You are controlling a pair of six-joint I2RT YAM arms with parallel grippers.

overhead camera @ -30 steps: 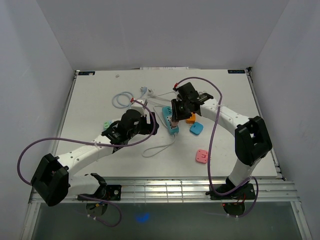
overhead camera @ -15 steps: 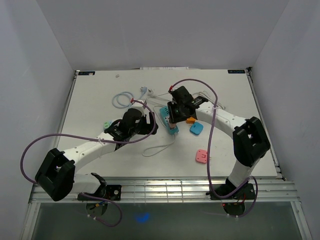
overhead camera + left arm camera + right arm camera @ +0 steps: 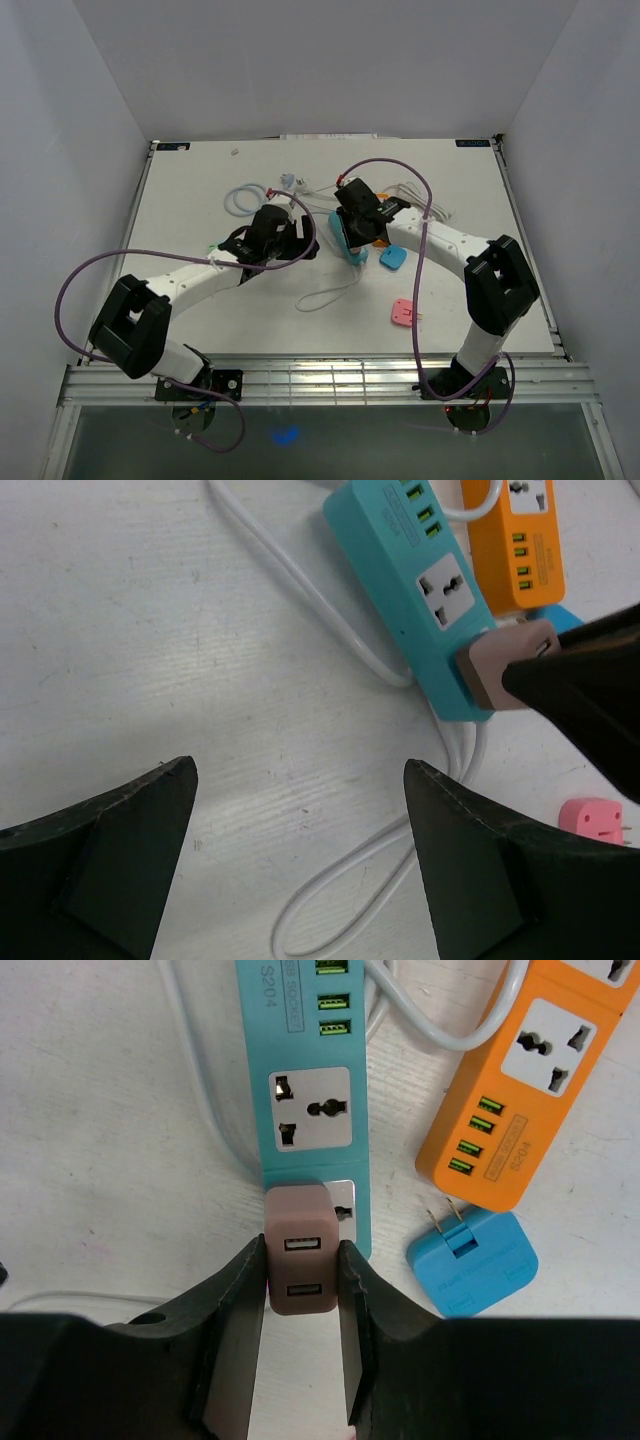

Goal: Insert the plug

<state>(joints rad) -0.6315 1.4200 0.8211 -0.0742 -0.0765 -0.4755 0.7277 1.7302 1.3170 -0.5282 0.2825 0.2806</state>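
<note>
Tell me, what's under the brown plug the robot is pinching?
Under the brown plug is the end socket of the teal power strip. Only a white corner of it shows; the plug's prongs and most holes are covered.

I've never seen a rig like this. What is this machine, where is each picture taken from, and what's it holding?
Two white robot arms stand at a white table; one picture looks down from above, the others come from cameras on each wrist. The right gripper is shut on a brown USB charger, at the end socket of a teal power strip. The left gripper is open, empty. Nearby lie an orange power strip, a blue plug adapter, a pink plug adapter.
</note>
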